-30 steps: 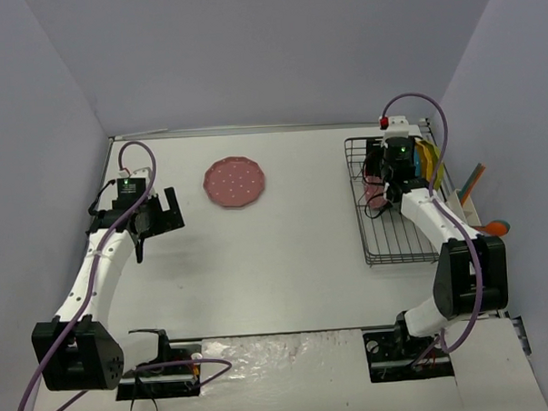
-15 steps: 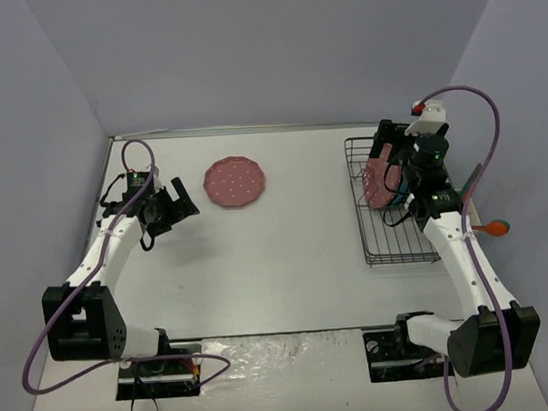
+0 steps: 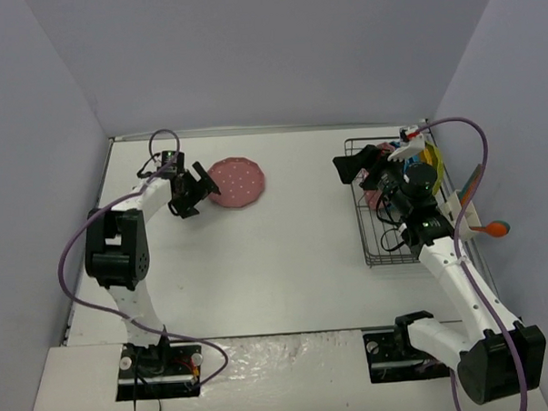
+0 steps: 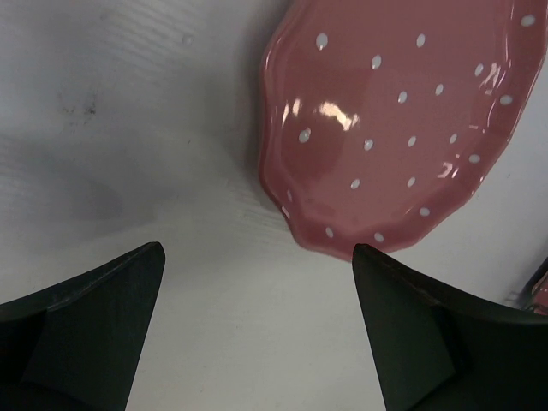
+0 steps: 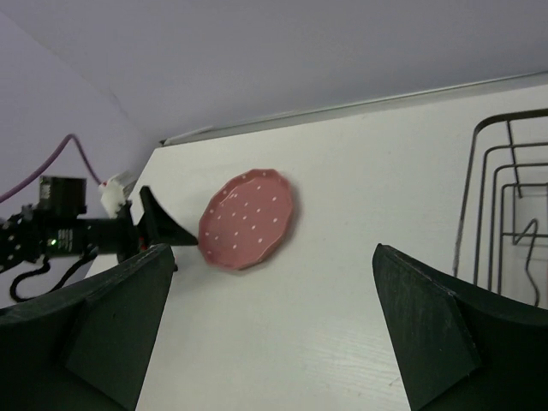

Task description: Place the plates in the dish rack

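Observation:
A pink polka-dot plate (image 3: 236,182) lies flat on the white table, slightly left of centre. My left gripper (image 3: 193,190) is open and low at the plate's left edge, empty. The left wrist view shows the plate (image 4: 394,128) just beyond the spread fingertips of that gripper (image 4: 257,253). The black wire dish rack (image 3: 386,247) stands at the right, with pink (image 3: 372,194), blue and yellow (image 3: 428,159) plates upright at its far end. My right gripper (image 3: 352,167) is open and empty, raised over the rack's left edge and facing left. Its wrist view (image 5: 272,253) shows the plate (image 5: 248,218) and the rack (image 5: 505,214).
Orange-handled utensils (image 3: 490,225) hang off the rack's right side by the right wall. Purple walls close in the table at the left, back and right. The left arm's cable loops over the table's left part.
My left gripper has swung right and away, up to the pink plate on the table. My right gripper has pulled back from the plates in the rack and now points left, empty.

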`<state>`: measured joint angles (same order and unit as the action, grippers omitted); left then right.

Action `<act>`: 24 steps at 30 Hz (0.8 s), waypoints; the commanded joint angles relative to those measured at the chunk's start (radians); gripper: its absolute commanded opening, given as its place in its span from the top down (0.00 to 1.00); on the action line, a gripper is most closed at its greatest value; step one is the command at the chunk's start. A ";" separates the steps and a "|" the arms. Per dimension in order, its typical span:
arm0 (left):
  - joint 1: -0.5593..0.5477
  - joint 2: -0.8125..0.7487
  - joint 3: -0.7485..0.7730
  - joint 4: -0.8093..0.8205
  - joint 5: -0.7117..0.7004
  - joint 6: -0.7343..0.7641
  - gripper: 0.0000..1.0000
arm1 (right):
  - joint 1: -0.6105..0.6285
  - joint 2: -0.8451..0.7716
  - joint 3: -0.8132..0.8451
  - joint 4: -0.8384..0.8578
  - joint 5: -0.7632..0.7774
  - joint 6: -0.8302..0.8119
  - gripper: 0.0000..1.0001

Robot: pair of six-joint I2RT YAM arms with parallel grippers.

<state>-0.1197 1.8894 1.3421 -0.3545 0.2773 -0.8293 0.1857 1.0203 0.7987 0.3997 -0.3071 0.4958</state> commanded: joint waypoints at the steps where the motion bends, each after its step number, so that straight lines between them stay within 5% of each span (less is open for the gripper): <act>1: -0.015 0.058 0.164 -0.016 -0.085 -0.036 0.16 | 0.046 -0.048 -0.024 0.079 -0.033 0.021 0.02; 11: -0.036 0.206 0.320 -0.095 -0.179 0.020 0.30 | 0.092 -0.068 -0.083 0.073 -0.056 0.017 0.01; 20: -0.049 0.255 0.362 -0.119 -0.199 0.047 0.53 | 0.110 -0.065 -0.109 0.073 -0.083 0.005 0.01; 24: -0.051 0.260 0.348 -0.111 -0.194 0.052 0.73 | 0.132 -0.051 -0.123 0.089 -0.086 0.025 0.01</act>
<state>-0.1610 2.1590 1.6603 -0.4527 0.0992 -0.7960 0.2921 0.9676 0.6822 0.3989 -0.3649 0.5052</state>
